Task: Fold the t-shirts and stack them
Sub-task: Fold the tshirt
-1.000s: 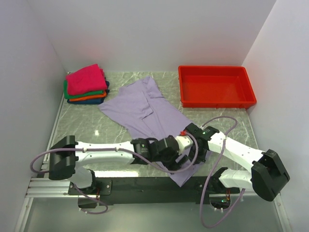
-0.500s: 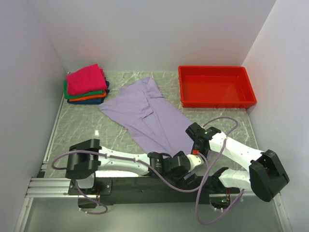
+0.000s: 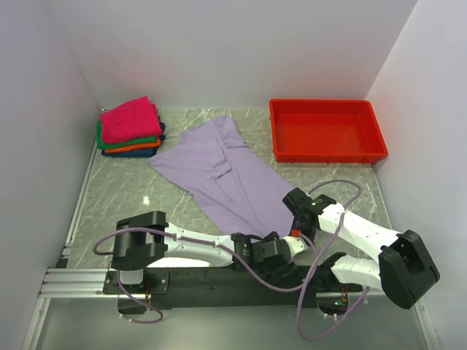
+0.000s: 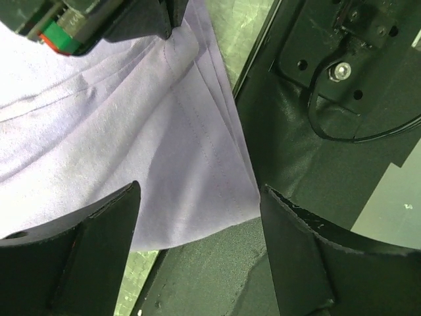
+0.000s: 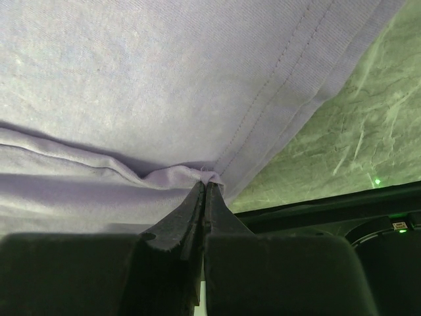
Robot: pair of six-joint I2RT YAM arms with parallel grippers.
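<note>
**Operator:** Status of the hem?

**Technician:** The right tool (image 5: 202, 191) is clenched on the near hem of the lilac shirt (image 3: 219, 171), at the table (image 3: 124, 197) edge. The left tool (image 4: 199, 194) is released, straddling the hem corner.

**Operator:** Procedure?

**Technician:** Close left on both layers, then lift level.

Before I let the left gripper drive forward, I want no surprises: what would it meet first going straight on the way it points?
Most likely the lavender t-shirt. Its hemmed corner lies right ahead of the open left gripper, apparently draped over the black base plate. How far off it is remains unclear.
</note>
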